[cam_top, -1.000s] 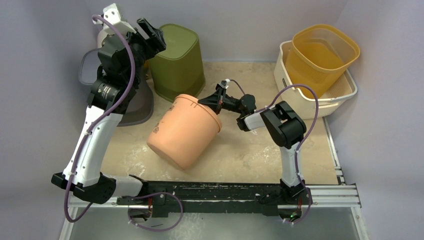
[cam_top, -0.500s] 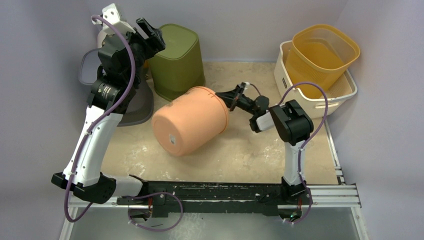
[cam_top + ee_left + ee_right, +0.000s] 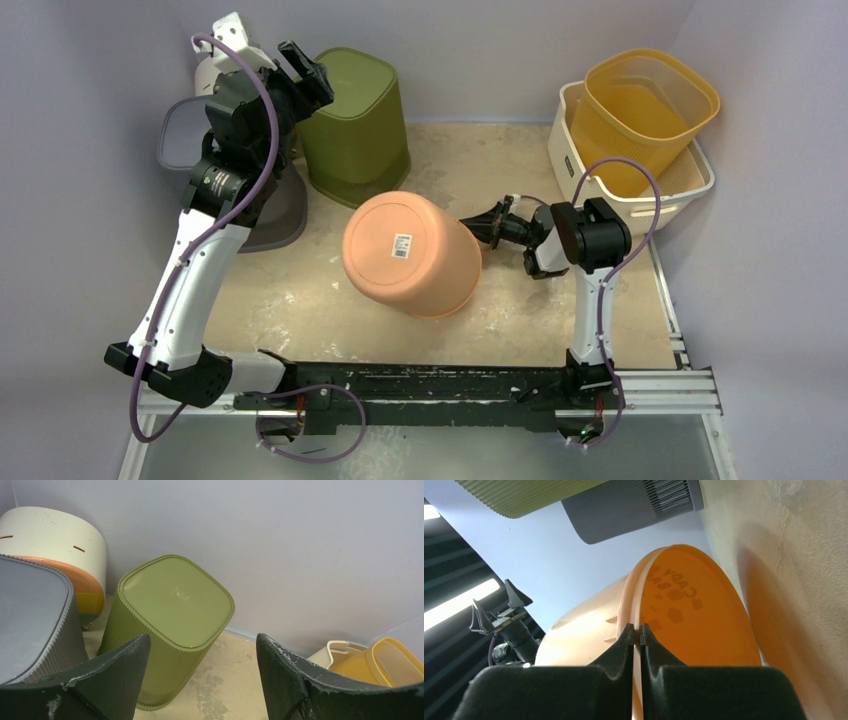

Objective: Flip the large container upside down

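The large container is a salmon-orange bucket (image 3: 412, 253) in the middle of the table, tilted with its flat base and a white label facing up and left, its mouth towards the table and right. My right gripper (image 3: 482, 228) is shut on the bucket's rim at its right side. In the right wrist view the rim (image 3: 636, 595) runs between the closed fingers and the orange inside (image 3: 704, 615) shows. My left gripper (image 3: 305, 66) is open and empty, raised at the back left beside the green bin (image 3: 165, 615).
An upside-down green ribbed bin (image 3: 355, 110) stands at the back. A grey bin (image 3: 275, 205) and a white-and-orange pot (image 3: 55, 550) are at the back left. A yellow basket (image 3: 645, 110) sits in a cream tray (image 3: 690, 190) at the back right.
My right gripper has rolled the bucket from lying on its side to base-up, and shifted it right. The right wrist has dropped lower. The left arm has barely moved.
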### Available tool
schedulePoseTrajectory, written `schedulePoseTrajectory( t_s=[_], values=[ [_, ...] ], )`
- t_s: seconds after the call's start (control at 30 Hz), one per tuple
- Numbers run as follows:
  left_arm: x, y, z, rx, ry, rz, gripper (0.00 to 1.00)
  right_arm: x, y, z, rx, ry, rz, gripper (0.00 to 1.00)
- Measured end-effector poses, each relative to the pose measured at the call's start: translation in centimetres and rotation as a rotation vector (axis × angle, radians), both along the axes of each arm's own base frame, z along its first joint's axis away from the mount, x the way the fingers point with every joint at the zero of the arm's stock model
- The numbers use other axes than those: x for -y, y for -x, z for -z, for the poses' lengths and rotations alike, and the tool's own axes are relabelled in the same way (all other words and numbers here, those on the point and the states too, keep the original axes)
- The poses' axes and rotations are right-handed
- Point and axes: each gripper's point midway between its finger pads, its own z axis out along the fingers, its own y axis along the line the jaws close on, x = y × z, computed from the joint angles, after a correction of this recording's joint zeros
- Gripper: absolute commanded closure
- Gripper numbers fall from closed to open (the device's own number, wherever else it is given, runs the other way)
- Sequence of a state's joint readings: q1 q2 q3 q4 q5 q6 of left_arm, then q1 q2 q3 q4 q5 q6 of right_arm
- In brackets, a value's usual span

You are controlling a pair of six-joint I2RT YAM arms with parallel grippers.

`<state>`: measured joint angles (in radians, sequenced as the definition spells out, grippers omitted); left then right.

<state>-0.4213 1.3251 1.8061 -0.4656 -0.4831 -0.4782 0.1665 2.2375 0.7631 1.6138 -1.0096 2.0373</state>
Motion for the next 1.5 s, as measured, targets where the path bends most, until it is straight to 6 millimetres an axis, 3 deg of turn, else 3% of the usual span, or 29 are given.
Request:
schedulePoseTrajectory(
  t_s=[0.23,0.43,0.77,0.97,1.2,1.4,1.5],
  values=[
    [0.1,-0.2,0.1,-0.003,-0.001,0.001,0.25,0.1,0.6,0.0,0.031,0.009,-0.046,0.63],
    [0.4,-0.6,0.7,-0.017,-0.007,0.005,0.25,-0.2,-1.0,-0.6,0.118,0.014,-0.057,0.54],
    [0.9,-1.7,2.0,-0.048,-0.021,0.009,0.25,-1.1,-6.1,-4.5,0.435,0.026,-0.041,0.53],
    [1.3,-2.2,3.0,-0.063,-0.028,0.018,0.25,-1.6,-9.2,-5.2,0.549,0.075,-0.032,0.51],
    [1.8,-2.7,3.7,-0.078,-0.034,0.034,0.25,-2.4,-14.7,-7.7,0.700,0.222,-0.019,0.49],
    [2.1,-3.1,4.2,-0.089,-0.039,0.041,0.25,-2.2,-18.9,-9.8,0.809,0.426,0.014,0.44],
    [2.3,-3.1,4.2,-0.089,-0.038,0.048,0.25,-1.3,-20.6,-10.8,0.845,0.583,0.050,0.28]
  ],
)
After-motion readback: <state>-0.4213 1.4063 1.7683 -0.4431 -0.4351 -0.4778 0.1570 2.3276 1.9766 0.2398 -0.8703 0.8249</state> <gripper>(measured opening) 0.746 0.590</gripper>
